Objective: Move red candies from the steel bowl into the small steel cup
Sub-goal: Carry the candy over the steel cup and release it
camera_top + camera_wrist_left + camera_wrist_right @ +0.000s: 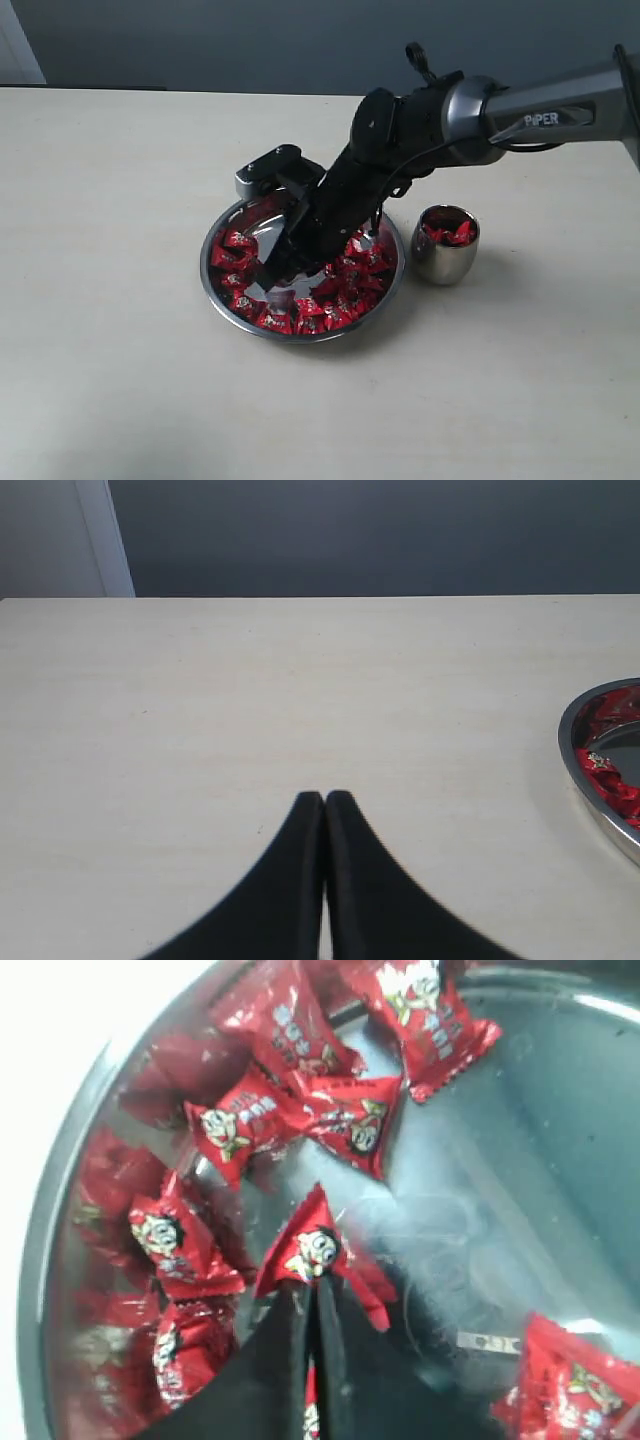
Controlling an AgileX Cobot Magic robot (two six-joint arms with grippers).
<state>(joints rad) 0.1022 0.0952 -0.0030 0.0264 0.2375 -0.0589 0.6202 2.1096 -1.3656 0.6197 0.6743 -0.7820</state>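
Observation:
The steel bowl (pixel 390 285) sits mid-table with many red candies (pixel 345 300) spread around its floor. My right gripper (pixel 268 278) reaches down into the bowl and is shut on one red candy (pixel 312 1245), whose wrapper sticks out past the fingertips (pixel 290 1305). More candies (pixel 260 1120) lie around it on the bowl's shiny floor (pixel 520 1190). The small steel cup (pixel 445 258) stands upright just right of the bowl with a few red candies (pixel 450 233) inside. My left gripper (pixel 324 798) is shut and empty above bare table, with the bowl's rim (pixel 572 755) off to one side.
A pale table (pixel 120 200) carries everything. The right arm (pixel 540 110) stretches in from the upper right over the cup. A dark wall (pixel 250 40) runs behind the table's far edge.

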